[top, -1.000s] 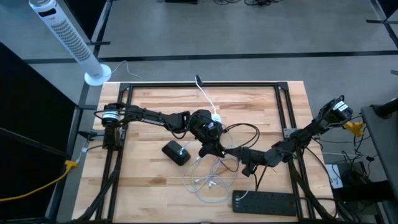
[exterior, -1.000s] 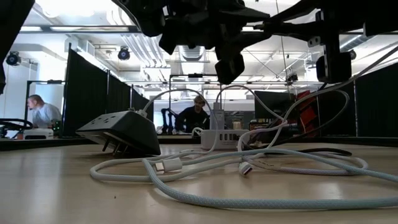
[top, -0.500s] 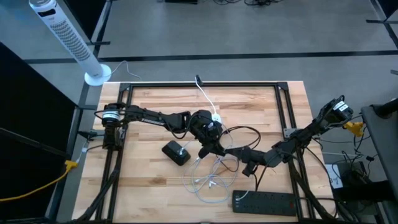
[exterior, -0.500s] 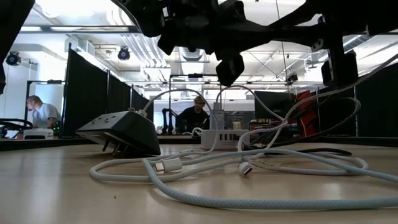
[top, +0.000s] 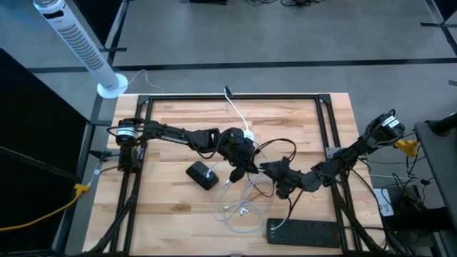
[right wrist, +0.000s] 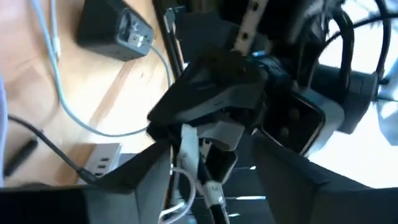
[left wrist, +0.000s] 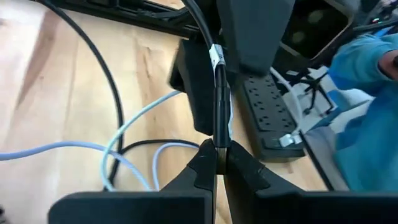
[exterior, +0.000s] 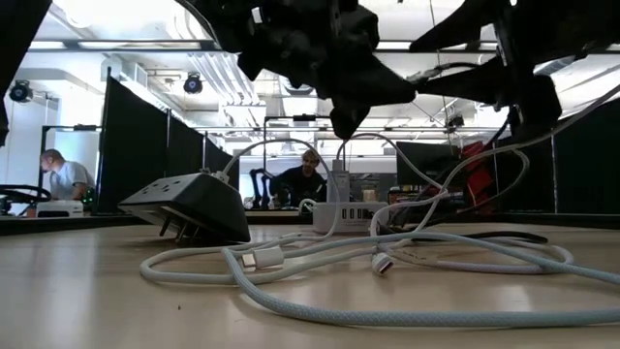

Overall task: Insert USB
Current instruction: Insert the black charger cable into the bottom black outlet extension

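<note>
Behind the wooden desk (top: 178, 114) stretches a workshop of dark partitions and bright ceiling lights, with a person seated far off. At the desk's middle, held above the surface, a black cable (left wrist: 219, 81) with a white tag is pinched between the pressed-together fingers of the left end effector (left wrist: 216, 163); its plug end is hidden, so which connector this is cannot be told. The right end effector (top: 277, 173) sits just beside it, fingers spread on either side of the same cable and not gripping it. On the wood beneath lie loops of white USB cable (exterior: 291, 260) with two loose connectors. A white multi-port charger (exterior: 346, 215) sits near the far edge, a black power adapter (top: 202, 175) toward the left side, and a black power strip (top: 305, 230) at the near edge. The grip on the thin cable looks slight: it could slip or twist during the handover, and the black cable could snag the white loops.
</note>
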Available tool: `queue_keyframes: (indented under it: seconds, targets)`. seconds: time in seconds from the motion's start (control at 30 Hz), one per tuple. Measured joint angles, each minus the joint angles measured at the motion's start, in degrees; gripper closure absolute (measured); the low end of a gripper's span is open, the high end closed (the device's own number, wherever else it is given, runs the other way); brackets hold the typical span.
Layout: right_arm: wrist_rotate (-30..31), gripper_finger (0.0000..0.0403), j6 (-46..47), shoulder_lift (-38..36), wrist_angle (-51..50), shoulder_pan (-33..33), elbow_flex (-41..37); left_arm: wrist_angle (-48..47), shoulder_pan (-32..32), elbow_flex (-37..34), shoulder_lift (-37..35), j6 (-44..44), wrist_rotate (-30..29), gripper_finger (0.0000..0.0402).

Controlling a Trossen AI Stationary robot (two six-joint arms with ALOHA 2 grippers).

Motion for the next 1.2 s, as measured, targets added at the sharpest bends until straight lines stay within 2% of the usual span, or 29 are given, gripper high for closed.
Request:
queue_keyframes:
  seconds: [0.1, 0.23, 0.3, 0.37, 0.47, 0.57, 0.7, 0.87, 1.03, 1.2]
  targets:
    - [1.16, 0.0175, 9.49, -1.48, -3.17, 0.34, 0.14, -2.38, 0.01, 0.00, -0.21, 3.12, -5.97, 0.0398]
    - [0.91, 0.0167, 26.96, -7.69, -18.14, 1.37, 0.11, -8.95, -1.33, -0.04, -0.49, 12.25, -22.86, 0.0398]
    - [-1.53, 0.0170, 36.47, -12.57, -24.65, 1.43, 0.11, -10.76, -2.39, -0.04, -0.63, 16.33, -30.71, 0.0398]
    - [-7.78, 0.0176, 45.78, -17.90, -29.46, 0.92, 0.11, -10.80, -3.55, -0.06, -0.59, 19.25, -35.99, 0.0398]
    - [-16.96, 0.0184, 53.45, -24.26, -32.10, -0.98, -0.03, -7.59, -5.35, -0.09, -0.52, 24.13, -37.87, 0.0398]
    - [-18.69, 0.0189, 54.24, -27.39, -32.05, -2.45, -0.25, -3.21, -7.73, -0.09, -0.52, 28.54, -37.73, 0.0398]
    - [-19.22, 0.0190, 54.27, -26.46, -32.28, -4.30, 0.08, 0.67, -10.28, -0.09, -0.49, 31.94, -38.66, 0.0398]
    - [-23.52, 0.0185, 57.79, -21.42, -32.34, -5.22, 2.37, 1.63, -11.72, -0.09, -0.47, 32.39, -46.79, 0.0398]
    - [-22.48, 0.0193, 59.96, -15.09, -36.72, -5.24, 7.07, 2.01, -11.69, -0.09, -0.41, 32.37, -48.13, 0.0398]
    - [-13.35, 0.0214, 62.24, -9.71, -45.49, -5.24, 12.39, 2.00, -11.98, -0.09, -0.39, 32.15, -48.33, 0.0398]
